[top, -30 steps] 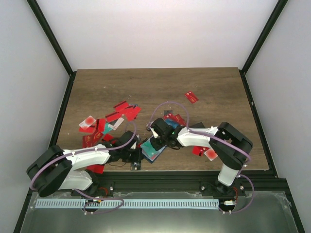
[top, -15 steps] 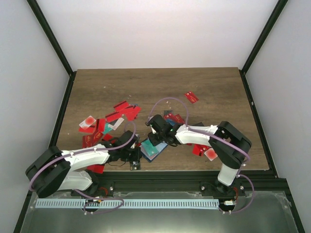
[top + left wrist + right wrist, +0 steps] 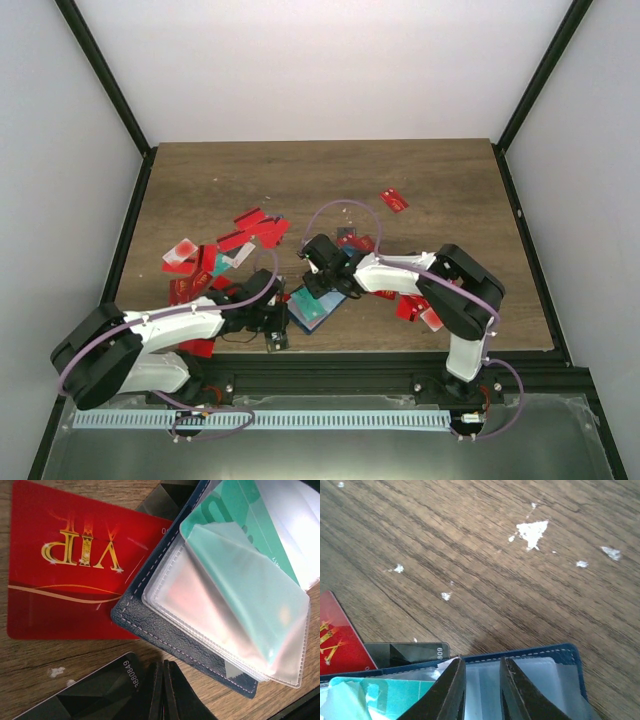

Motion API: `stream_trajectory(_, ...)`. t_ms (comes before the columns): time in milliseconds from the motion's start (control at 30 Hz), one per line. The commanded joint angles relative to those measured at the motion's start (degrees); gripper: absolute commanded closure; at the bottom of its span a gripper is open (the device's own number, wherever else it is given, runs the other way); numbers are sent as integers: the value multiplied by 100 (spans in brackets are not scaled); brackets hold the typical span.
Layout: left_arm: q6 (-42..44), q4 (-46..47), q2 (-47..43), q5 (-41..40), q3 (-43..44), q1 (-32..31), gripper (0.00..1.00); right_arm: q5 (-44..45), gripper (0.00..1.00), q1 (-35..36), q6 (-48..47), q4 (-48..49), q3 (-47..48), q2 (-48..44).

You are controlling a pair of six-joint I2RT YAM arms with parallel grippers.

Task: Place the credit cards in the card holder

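The left end effector [image 3: 162, 687], fingers together, held a black card. Only its wrist view read "VIP" on the red card [image 3: 65, 580] at 10 o'clock, tucked under the card holder [image 3: 150, 625] lying open on the desk [image 3: 520, 555]. The right end effector [image 3: 482, 690] stood narrowly apart over the clear sleeves [image 3: 535, 680]; whether it gripped one I cannot tell.

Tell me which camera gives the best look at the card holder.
The left wrist view: it shows the card holder close up and open, with its navy stitched cover and clear sleeves over a teal card plain to see. The right wrist view shows only one edge; the top view, only a small distant patch.
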Motion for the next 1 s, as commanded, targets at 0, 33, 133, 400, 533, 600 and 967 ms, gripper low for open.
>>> stream_trajectory(0, 110, -171, 22, -147, -23, 71, 96, -539, 79, -7, -267, 105, -265, -76)
stream_trajectory(33, 112, -165, 38, -148, -23, 83, 96, -677, 79, -13, -284, 210, -348, -158)
stream_trajectory(133, 150, -141, 78, -139, -18, 115, 96, -1075, 79, -15, -319, 483, -524, -333)
stream_trajectory(400, 239, -136, 138, -138, 8, 207, 96, -1966, 79, -24, -226, 948, -680, -457)
stream_trajectory(533, 272, -119, 154, -148, -22, 257, 96, -2284, 79, -42, -113, 1146, -736, -469)
stream_trajectory(600, 300, -139, 142, -152, -23, 287, 96, -2333, 79, -42, -63, 1180, -728, -450)
stream_trajectory(967, 473, -493, -351, -103, -35, 307, 96, -1543, 77, -241, 298, 812, -785, -1386)
